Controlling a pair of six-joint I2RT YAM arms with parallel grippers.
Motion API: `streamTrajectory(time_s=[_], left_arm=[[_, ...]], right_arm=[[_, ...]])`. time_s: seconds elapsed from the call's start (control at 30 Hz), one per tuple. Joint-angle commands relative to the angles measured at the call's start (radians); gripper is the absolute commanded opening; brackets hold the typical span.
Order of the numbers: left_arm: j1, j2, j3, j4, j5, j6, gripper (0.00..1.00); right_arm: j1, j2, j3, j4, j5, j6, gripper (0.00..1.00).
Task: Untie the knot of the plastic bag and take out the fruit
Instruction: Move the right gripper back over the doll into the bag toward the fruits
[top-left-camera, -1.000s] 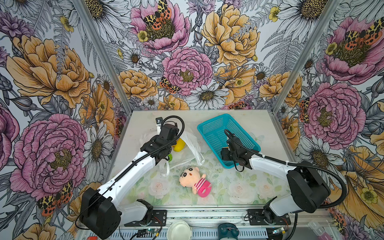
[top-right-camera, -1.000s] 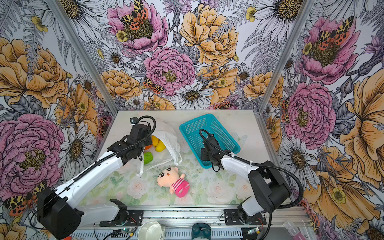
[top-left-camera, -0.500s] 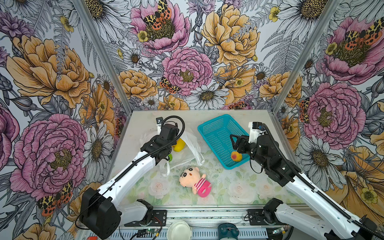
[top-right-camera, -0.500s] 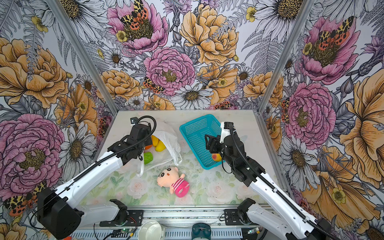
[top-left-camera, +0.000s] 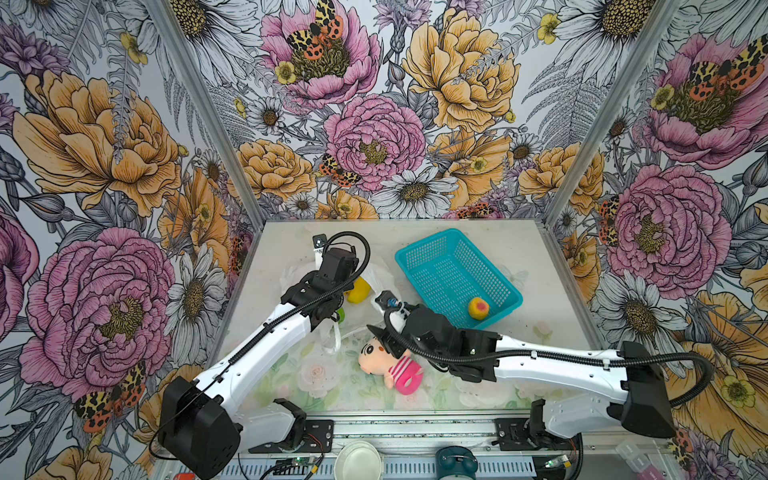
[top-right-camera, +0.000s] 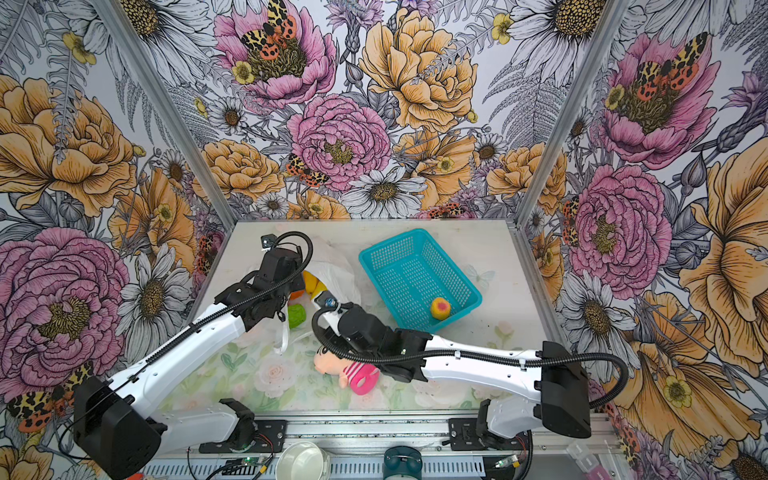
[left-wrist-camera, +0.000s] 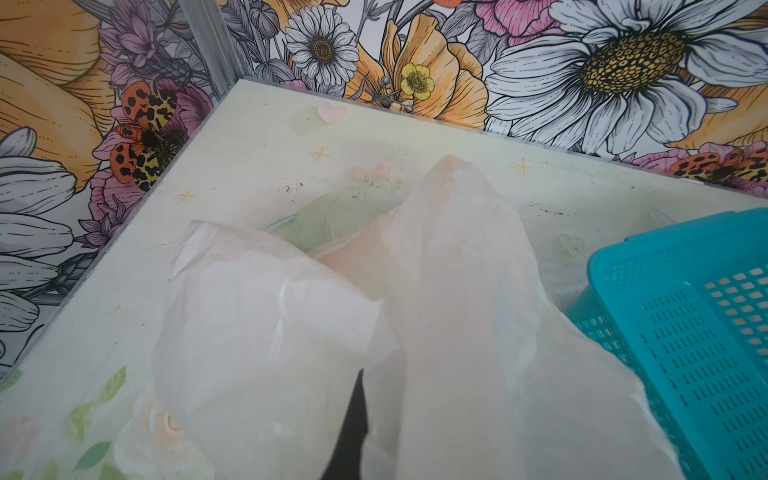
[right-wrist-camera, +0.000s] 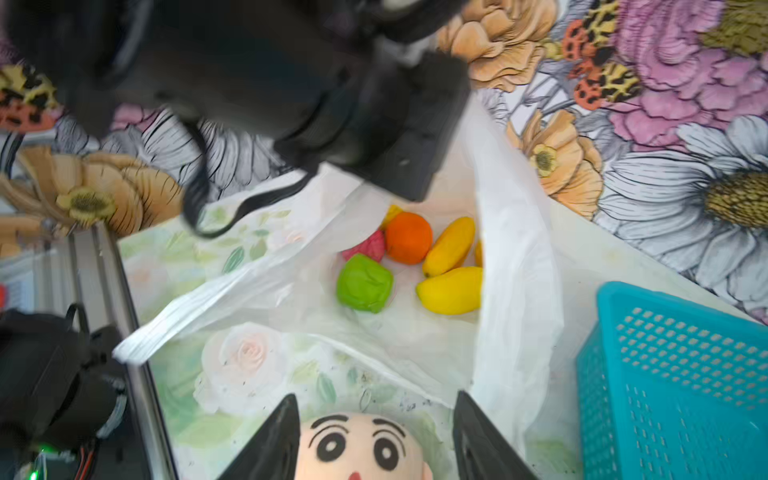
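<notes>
The plastic bag (top-left-camera: 382, 282) (top-right-camera: 336, 270) lies open at the back left of the table. My left gripper (left-wrist-camera: 357, 399) (right-wrist-camera: 415, 166) is shut on its upper edge and holds the mouth up. Inside the bag (right-wrist-camera: 515, 270) lies fruit: an orange one (right-wrist-camera: 409, 237), a pink-red one (right-wrist-camera: 368, 247), a green one (right-wrist-camera: 365, 287) and long yellow ones (right-wrist-camera: 451, 291). The knot is not in view. My right gripper (right-wrist-camera: 376, 401) (top-left-camera: 384, 336) is open and empty. It hangs just in front of the bag's mouth, high above the doll.
A teal basket (top-left-camera: 428, 245) (top-right-camera: 395, 245) stands right of the bag and holds a round yellow fruit with pink blush (top-left-camera: 478, 307). A pink-striped plush doll (top-left-camera: 390, 365) (right-wrist-camera: 357, 449) lies under my right gripper. A loose bag handle (top-left-camera: 332, 336) trails toward the front.
My right arm has left the basket, where the blush-yellow fruit now lies, and swung left to the bag's mouth above the doll. The left arm has held still.
</notes>
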Motion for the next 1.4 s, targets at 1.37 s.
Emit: streamTrajectory(time_s=[1.37], left_arm=[[-0.032,-0.075,-0.017,0.029,-0.057,0.016,0.0]], right_arm=[[-0.197,0.762,0.337,0.408,-0.266,0.326,0.68]])
